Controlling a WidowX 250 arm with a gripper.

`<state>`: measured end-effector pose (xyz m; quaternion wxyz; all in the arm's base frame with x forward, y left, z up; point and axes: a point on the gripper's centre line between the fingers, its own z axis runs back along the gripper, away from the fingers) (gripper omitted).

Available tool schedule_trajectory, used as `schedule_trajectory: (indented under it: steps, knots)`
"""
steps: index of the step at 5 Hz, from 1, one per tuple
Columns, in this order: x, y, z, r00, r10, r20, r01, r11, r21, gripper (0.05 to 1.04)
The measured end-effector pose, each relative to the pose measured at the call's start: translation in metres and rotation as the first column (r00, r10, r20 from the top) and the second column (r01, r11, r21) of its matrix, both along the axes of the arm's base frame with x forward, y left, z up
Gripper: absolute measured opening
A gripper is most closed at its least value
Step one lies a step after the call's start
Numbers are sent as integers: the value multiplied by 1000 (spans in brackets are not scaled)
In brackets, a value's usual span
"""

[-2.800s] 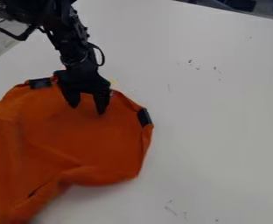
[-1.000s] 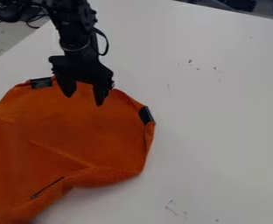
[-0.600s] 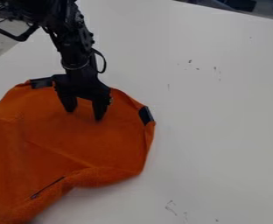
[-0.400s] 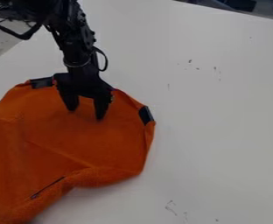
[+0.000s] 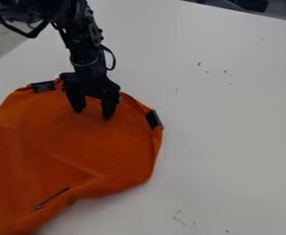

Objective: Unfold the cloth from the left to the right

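The black two-finger tool (image 5: 93, 116) is open above the orange fabric cloth (image 5: 84, 147), likely placed near its upper edge to pinch a fold.

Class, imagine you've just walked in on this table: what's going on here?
A black robot arm hangs over an orange cloth lying at the left side of a white table. Its gripper is at the cloth's upper part, with the jaws apart and pointing down. The task is to unfold the cloth from left to right. At this moment its lower edge looks rolled or folded, and the bare tabletop stretches away to the right.
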<state>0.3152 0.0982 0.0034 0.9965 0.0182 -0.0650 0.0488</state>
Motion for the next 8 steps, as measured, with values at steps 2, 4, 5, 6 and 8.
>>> schedule_trajectory:
  steps: [2,4,5,6,8]
  knots:
    - [25,0,-6,998,-15,-68,13,1000,-25,1001]
    - [63,3,-12,994,-81,-76,76,995,-62,1000]
    - [75,1,-13,994,-104,-45,100,992,-82,1000]
    - [79,-1,-12,993,-112,-23,110,989,-95,1000]
    - [84,-2,-8,988,-153,13,153,987,-41,1001]
